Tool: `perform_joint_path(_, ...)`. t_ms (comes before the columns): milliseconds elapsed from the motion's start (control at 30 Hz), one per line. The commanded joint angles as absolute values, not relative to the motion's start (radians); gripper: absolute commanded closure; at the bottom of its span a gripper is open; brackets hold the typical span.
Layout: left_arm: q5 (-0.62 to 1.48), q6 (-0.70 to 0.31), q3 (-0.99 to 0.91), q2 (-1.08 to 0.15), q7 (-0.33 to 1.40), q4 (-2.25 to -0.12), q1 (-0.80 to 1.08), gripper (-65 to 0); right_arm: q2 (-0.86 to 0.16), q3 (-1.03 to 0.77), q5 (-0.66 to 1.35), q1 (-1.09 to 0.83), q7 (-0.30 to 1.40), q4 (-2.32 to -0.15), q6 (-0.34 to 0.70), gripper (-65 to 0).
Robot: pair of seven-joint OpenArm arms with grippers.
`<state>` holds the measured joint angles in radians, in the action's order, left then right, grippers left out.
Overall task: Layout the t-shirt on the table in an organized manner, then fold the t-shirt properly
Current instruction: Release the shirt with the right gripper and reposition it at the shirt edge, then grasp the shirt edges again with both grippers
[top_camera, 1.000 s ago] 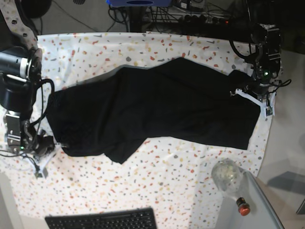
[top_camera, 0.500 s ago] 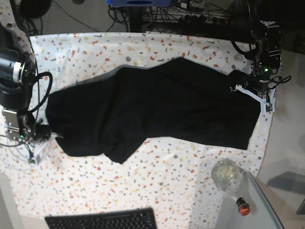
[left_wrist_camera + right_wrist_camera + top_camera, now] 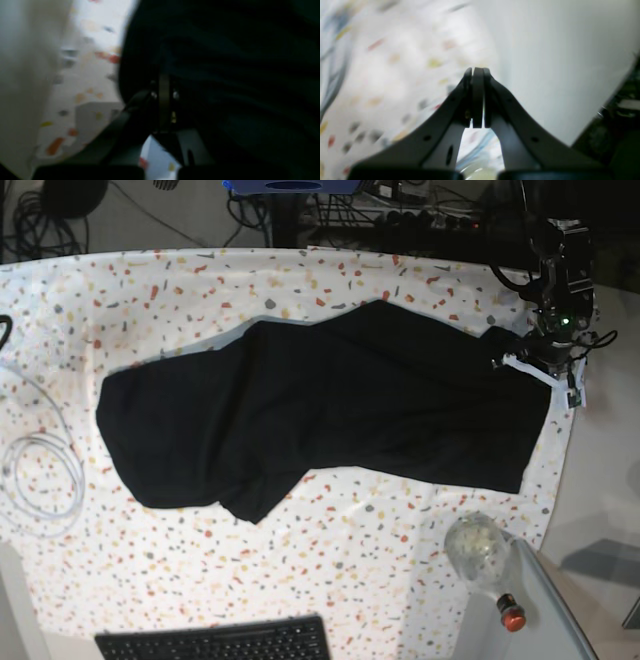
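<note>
The black t-shirt (image 3: 320, 410) lies spread across the speckled table (image 3: 300, 580), rumpled, with a folded flap at its lower left. My left gripper (image 3: 515, 355) is at the shirt's far right end. In the left wrist view its fingers (image 3: 163, 100) are pressed together with dark t-shirt (image 3: 237, 75) fabric bunched around the tips, so it is shut on the cloth. My right gripper (image 3: 477, 75) is shut with nothing in it, blurred, over the table (image 3: 395, 62) edge. It does not show in the base view.
A black keyboard (image 3: 215, 642) lies at the front edge. A clear crumpled bag (image 3: 475, 548) and a red-capped item (image 3: 511, 617) sit at the front right. A white cable coil (image 3: 40, 470) lies at the left. Cables and gear line the far edge.
The right arm has pulled away from the shirt's left end and left the base view, uncovering the cable coil. The left gripper shifted slightly right, still at the shirt's right end.
</note>
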<state>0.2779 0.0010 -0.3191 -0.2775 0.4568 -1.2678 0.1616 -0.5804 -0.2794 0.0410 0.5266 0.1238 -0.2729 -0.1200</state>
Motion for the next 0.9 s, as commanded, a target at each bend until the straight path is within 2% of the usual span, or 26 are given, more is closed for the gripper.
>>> perform_joint_path(0, 0.277, 0.005, -0.332, -0.286, 0.438, -1.287, 0.154, 0.0, -0.591, -0.274, 0.058, 0.57, 0.107, -0.311, -0.087, 0.0)
perform_joint_path(67, 0.277, 0.005, -0.337, -0.286, 0.438, -1.287, 0.154, 0.0, -0.568, -0.272, 0.059, 0.572, 0.193, -0.381, 0.012, 0.0)
perform_joint_path(167, 0.277, 0.005, -0.344, -0.294, 0.438, -1.287, 0.156, 0.0, -0.478, -0.275, 0.059, 0.555, 0.387, -0.542, 0.179, 0.0)
perform_joint_path(267, 0.277, 0.005, -0.361, -0.292, 0.438, -1.288, 0.165, 0.0, -0.38, -0.274, 0.059, 0.518, 0.496, -0.704, 0.278, 0.0)
perform_joint_path(400, 0.277, 0.005, -0.358, -0.288, 0.438, -1.322, 0.173, 0.0, -0.286, -0.271, 0.059, 0.487, 0.57, -0.826, 0.295, 0.0)
perform_joint_path(500, 0.277, 0.005, -0.361, -0.288, 0.438, -1.334, 0.185, 0.0, -0.246, -0.271, 0.059, 0.49, 0.593, -0.812, 0.32, 0.0)
perform_joint_path(700, 0.277, 0.005, -0.361, -0.286, 0.438, -1.359, 0.196, 0.0, -0.254, -0.269, 0.058, 0.535, 0.578, -0.587, 0.325, 0.0)
perform_joint_path(867, 0.277, 0.005, -0.361, -0.286, 0.44, -1.408, 0.208, 0.0, -0.295, -0.269, 0.058, 0.522, 0.463, -0.499, 0.317, 0.0)
